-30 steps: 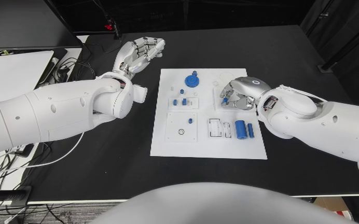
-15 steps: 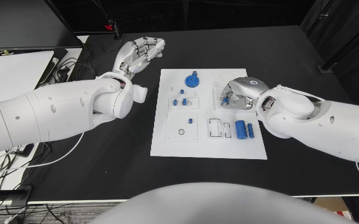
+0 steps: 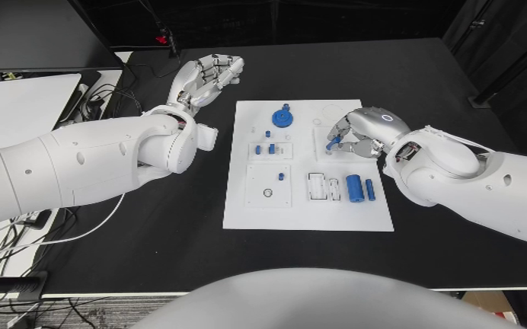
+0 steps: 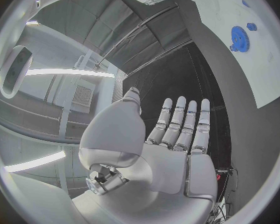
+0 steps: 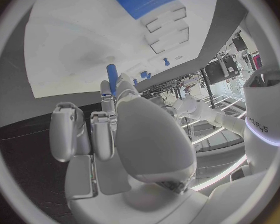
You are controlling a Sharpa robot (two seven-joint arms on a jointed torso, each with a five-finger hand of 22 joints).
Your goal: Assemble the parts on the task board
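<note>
My right hand (image 3: 365, 132) pinches a small blue peg (image 5: 110, 75) over the white board (image 3: 308, 215); left hand (image 3: 206, 78) hovers, fingers straight, empty.

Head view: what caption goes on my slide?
Right robot hand pinches a blue part over the white board; left robot hand open.

Evenly and brightly lit from above, head view sharp throughout. Soft, faint shadows only beside the flat white rectangular task board (image 3: 308, 215) on the matte black table (image 3: 439, 78). Dark backdrop behind. Strong fisheye bending in both wrist views, blurred at the rims, with bright strip-light streaks and mild glare on silver metal.
</note>
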